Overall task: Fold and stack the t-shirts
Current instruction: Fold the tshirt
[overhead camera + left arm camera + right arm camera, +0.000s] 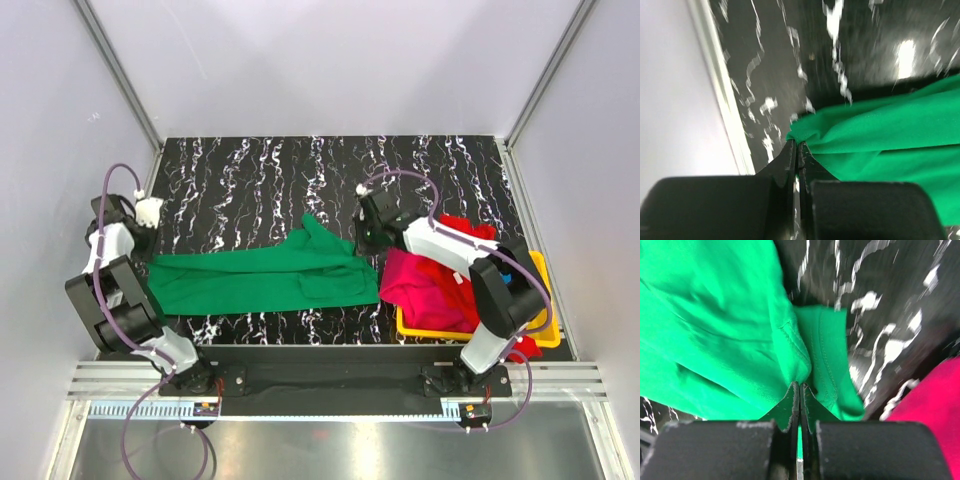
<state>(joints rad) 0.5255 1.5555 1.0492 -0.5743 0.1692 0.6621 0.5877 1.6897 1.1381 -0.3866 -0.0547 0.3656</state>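
Folding has barely started: left gripper (797, 150) and right gripper (800, 387) each pinch the green t-shirt (265, 280) left of the yellow tray (541, 266), which holds the crumpled red t-shirt (466, 228) and magenta-pink t-shirt (425, 285).

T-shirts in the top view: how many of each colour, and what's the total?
Green t-shirt: 1
Magenta-pink t-shirt: 1
Red t-shirt: 1
Blue t-shirt: 1, only a sliver showing
Total: 4

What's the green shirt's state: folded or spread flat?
Partly folded: green t-shirt lies doubled into a long strip, each end pinched by left gripper and right gripper.
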